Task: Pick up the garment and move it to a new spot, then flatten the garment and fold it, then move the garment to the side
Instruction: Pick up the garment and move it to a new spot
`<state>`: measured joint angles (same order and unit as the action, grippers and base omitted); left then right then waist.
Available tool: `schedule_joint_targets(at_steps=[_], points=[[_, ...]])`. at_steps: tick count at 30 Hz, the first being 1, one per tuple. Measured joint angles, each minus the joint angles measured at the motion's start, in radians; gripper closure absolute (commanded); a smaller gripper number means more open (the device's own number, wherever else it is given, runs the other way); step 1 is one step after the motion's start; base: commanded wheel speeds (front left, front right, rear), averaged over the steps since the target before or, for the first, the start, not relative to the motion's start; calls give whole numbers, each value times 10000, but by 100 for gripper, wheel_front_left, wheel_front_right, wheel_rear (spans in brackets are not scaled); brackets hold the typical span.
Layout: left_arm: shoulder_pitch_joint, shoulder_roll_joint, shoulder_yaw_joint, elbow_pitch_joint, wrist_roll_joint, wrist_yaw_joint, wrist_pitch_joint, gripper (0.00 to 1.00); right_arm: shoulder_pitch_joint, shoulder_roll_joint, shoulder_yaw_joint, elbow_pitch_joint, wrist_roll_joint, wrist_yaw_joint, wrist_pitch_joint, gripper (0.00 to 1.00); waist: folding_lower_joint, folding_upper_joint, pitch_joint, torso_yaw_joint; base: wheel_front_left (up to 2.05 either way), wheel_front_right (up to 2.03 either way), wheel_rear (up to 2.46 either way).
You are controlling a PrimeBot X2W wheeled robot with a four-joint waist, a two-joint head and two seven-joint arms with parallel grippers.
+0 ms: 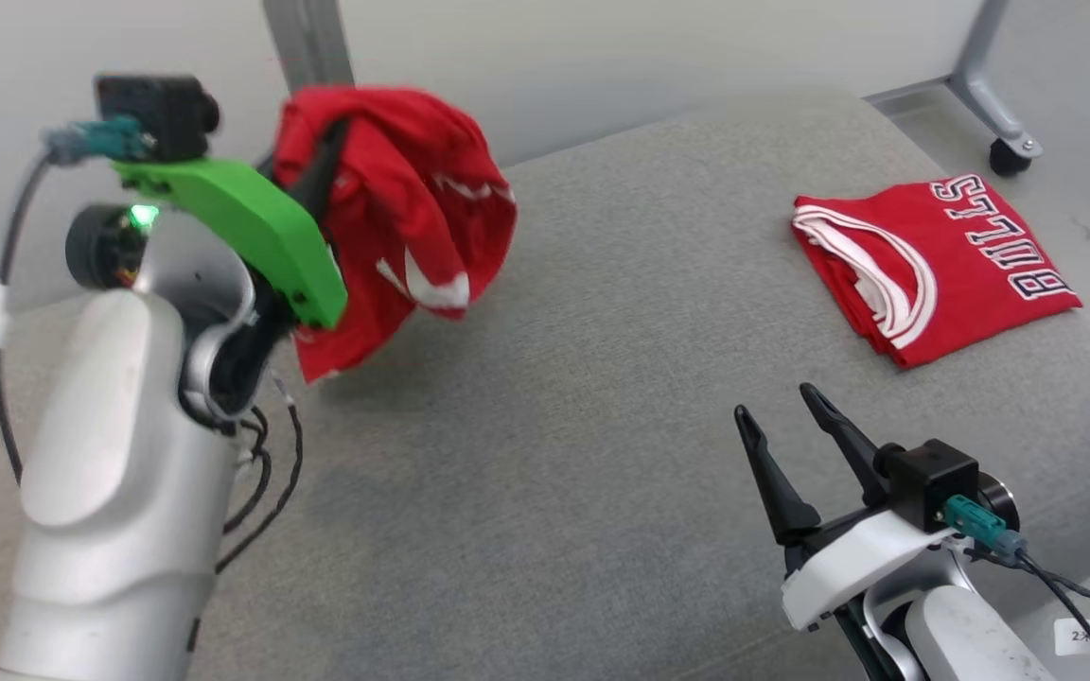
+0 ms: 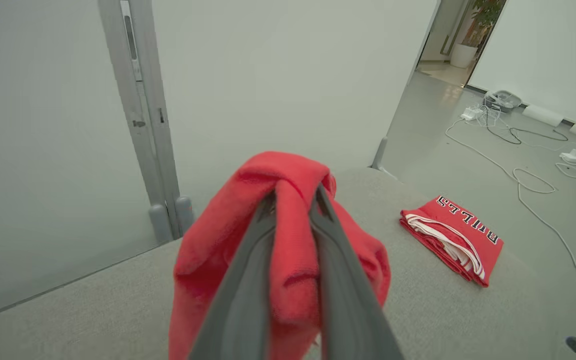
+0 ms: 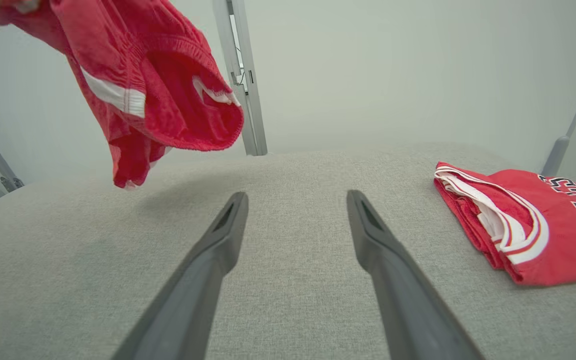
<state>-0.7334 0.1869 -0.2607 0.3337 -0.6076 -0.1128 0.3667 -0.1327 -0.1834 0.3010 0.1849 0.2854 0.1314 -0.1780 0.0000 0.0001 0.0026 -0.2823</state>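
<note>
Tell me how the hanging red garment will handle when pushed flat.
Likely floppy: the garment droops in bunched folds from the left end effector. Probably light, since one pinch carries it. It may drag and wrinkle on the woven cushion.

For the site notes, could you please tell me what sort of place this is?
Probably an office or lab test space rather than a home: pale partition panels, a castor-footed metal frame, loose cables across the floor, and a grey padded bench as worktop.

Grey cushion (image 1: 554,426), folded Bulls jersey (image 1: 933,265), floor cables (image 2: 490,119)
</note>
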Motion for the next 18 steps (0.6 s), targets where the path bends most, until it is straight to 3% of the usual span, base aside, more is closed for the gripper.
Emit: schedule_joint_targets(at_steps=[8,9,10,18], points=[[1539,-140,-951,1814,654,-2,-669,100,-43,17,90,25,33,0,-84,0,0,0,399,-1086,0,0,0],[1639,-169,-1018,1948,725,-2,-863,59,-47,12,71,27,35,0,-88,0,0,0,462,-1143,0,0,0],[1763,-219,-1104,2111,779,-2,-1110,0,-48,12,46,29,36,0,-90,0,0,0,539,-1193,0,0,0],[2577,-621,-1206,2456,1172,171,-3766,0,19,-105,-222,-8,13,0,-90,0,0,0,756,-883,0,0,0]])
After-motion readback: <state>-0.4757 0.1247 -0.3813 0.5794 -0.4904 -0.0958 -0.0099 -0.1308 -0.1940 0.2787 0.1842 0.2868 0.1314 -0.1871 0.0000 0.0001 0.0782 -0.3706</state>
